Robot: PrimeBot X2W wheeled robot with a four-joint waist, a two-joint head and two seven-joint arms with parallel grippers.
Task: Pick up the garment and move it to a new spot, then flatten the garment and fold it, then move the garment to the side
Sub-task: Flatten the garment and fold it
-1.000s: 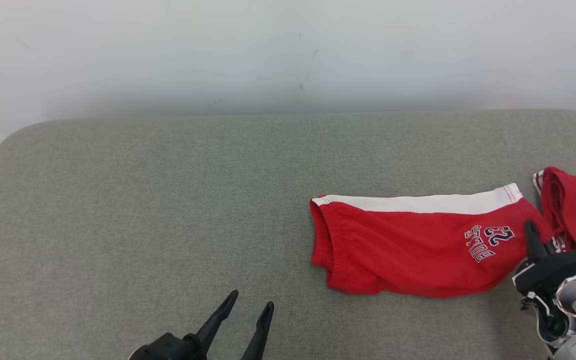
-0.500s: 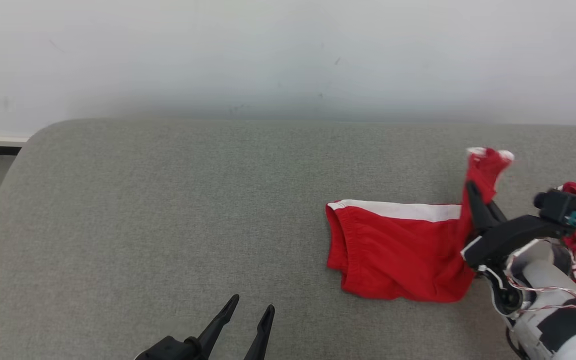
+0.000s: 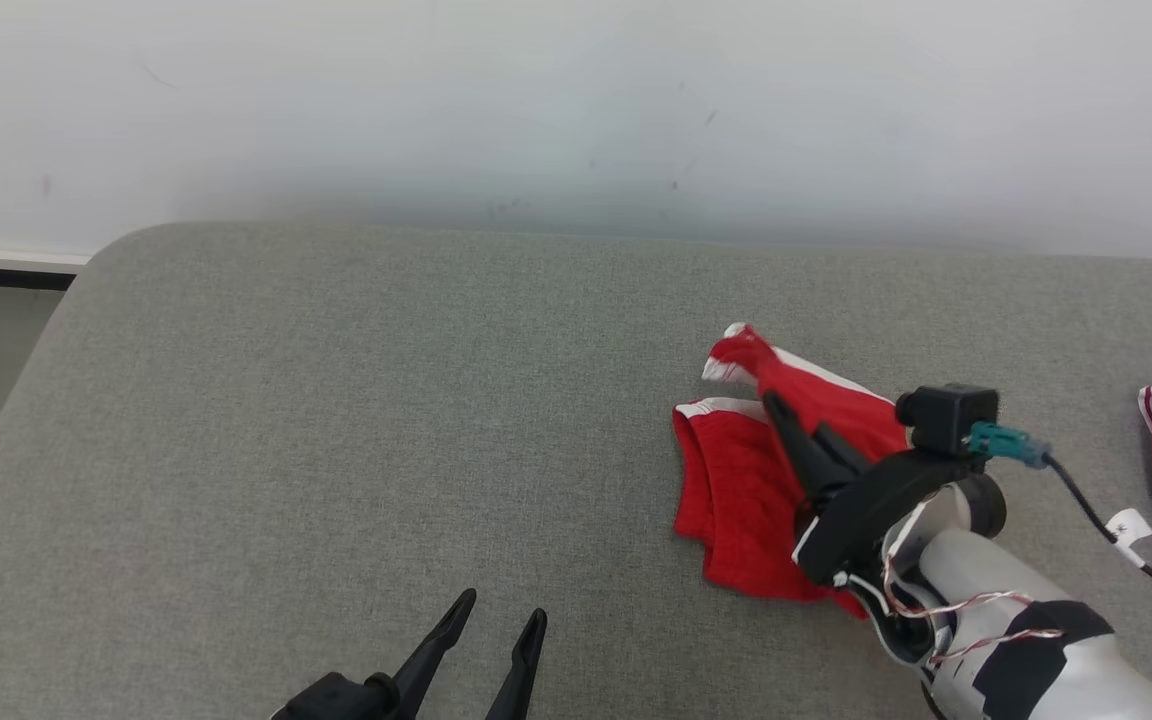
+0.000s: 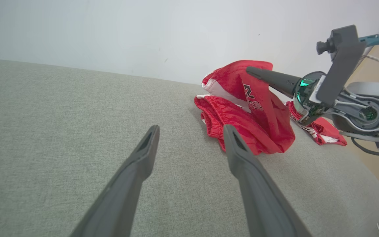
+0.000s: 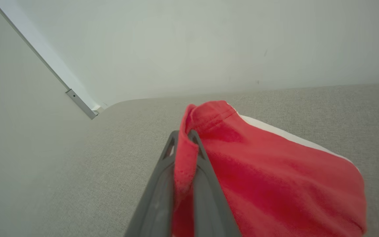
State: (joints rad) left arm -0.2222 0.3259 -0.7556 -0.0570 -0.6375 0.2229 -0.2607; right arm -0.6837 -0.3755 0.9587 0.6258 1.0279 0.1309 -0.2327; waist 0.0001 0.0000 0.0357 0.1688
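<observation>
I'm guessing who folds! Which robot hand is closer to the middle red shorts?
Right. The right gripper has its fingers shut on the red shorts. The left gripper sits open, apart from them, over the grey cushion.

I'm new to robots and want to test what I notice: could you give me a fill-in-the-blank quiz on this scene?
The right gripper is shut on the ____ shorts.
The left gripper is ____ and holds nothing.
The shorts rest on a ____ padded surface.
The shorts' stripe is ____.
Missing words: red; open; grey; white.
</observation>
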